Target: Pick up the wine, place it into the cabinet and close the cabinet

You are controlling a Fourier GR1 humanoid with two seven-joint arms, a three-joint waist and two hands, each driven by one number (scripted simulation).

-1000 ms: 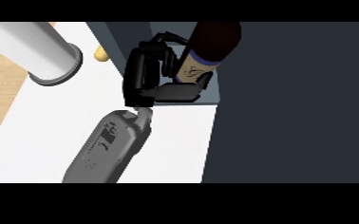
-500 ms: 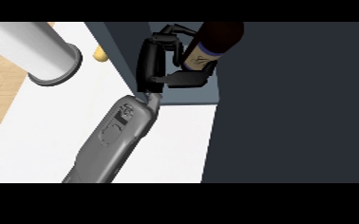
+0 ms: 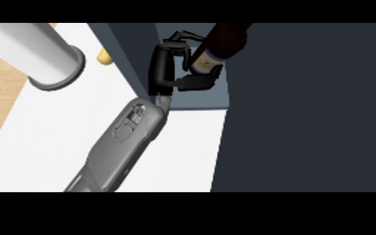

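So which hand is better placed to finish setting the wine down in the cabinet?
The left hand. Its fingers and thumb are already curled round the wine bottle, and it is holding the bottle inside the cabinet opening. The right hand is not in view, so it offers no visible advantage.

A dark maroon wine bottle (image 3: 224,44), nearly black along its shaded side, carries a pale cream label ringed by a thin blue-violet band, at one o'clock in the head view. A glossy black hand (image 3: 167,67) sits at twelve o'clock on a mid-grey forearm (image 3: 121,149) with darker grey panel markings, which runs down to seven o'clock. The cabinet (image 3: 198,102) is slate blue-grey, and its large panel (image 3: 301,109) at three o'clock is a deeper charcoal navy. The counter (image 3: 51,129) is plain white, with a light tan wood strip at nine o'clock. A pale grey cylinder (image 3: 40,55) with a darker grey rim lies at ten o'clock, beside a small yellow-tan knob (image 3: 104,57).
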